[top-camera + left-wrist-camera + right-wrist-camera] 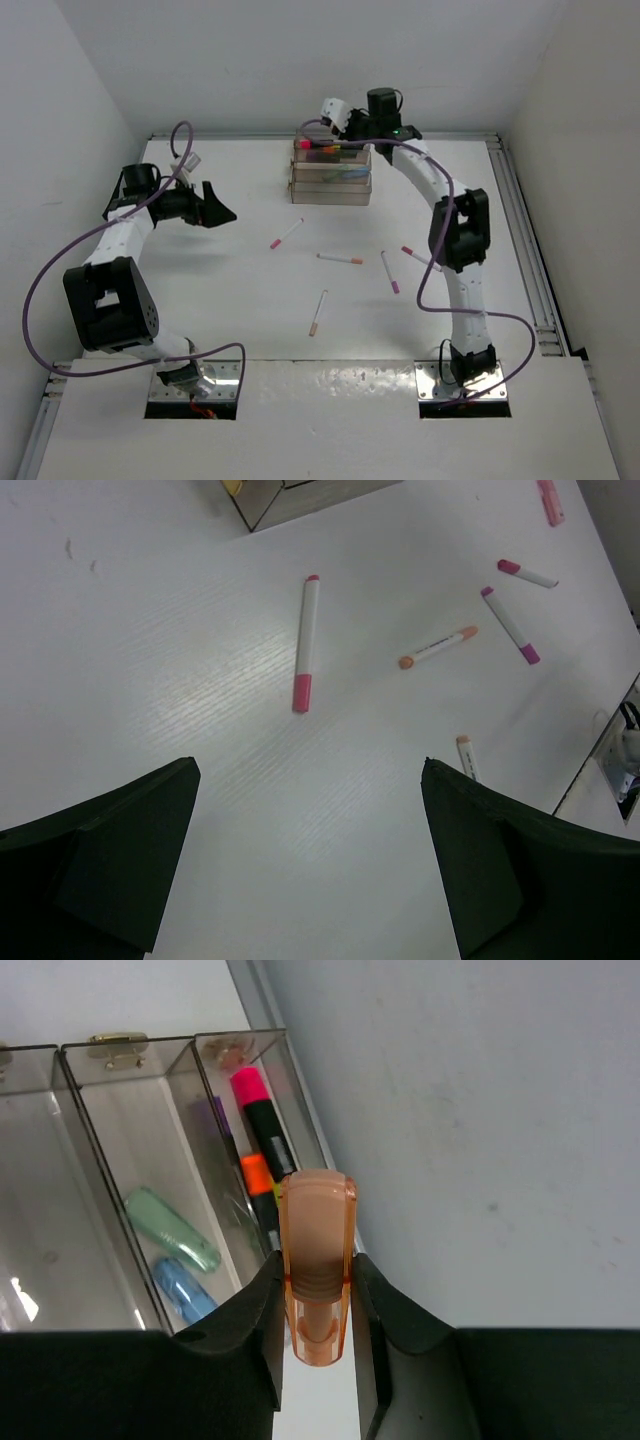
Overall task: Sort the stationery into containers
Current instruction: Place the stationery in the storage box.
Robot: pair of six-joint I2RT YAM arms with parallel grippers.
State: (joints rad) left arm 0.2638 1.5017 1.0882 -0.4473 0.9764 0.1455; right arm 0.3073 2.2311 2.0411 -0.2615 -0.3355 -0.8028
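Containers [331, 185], a stepped block of narrow clear trays, set at the far middle of the white table [200, 300], close to the back wall. Right arm [455, 230] stretched forward and curved over to the block's far side. Left arm [110, 290] folded at the left, well apart from the block.

Left gripper [222, 207] poised above bare table, its dark fingers [120, 850] spread wide with nothing between them. Right gripper [317, 1265] above the farthest tray, fingers clamped on both sides of a translucent peach piece [317, 1210]. Piece sticking out past the fingertips over that tray's outer rim; touching the rim or not, cannot tell.

Loose on the table between block and arm bases, five thin white pens, none touching another:
- pink-tipped pen [287, 233], nearest the block
- orange-tipped pen [340, 259], in the middle
- purple-tipped pen [390, 271], beside the right arm
- magenta-capped pen [420, 258], partly under the right arm
- peach-tipped pen [318, 312], nearest the bases

Inside the farthest tray, black highlighters lying lengthwise: pink-capped highlighter [250, 1085], orange-capped highlighter [255, 1172] just below it in the wrist view, purple-capped highlighter [210, 1115] alongside, dim behind the tray wall. In the next tray, green piece [172, 1228] and blue piece [185, 1290], close together on the tray floor.
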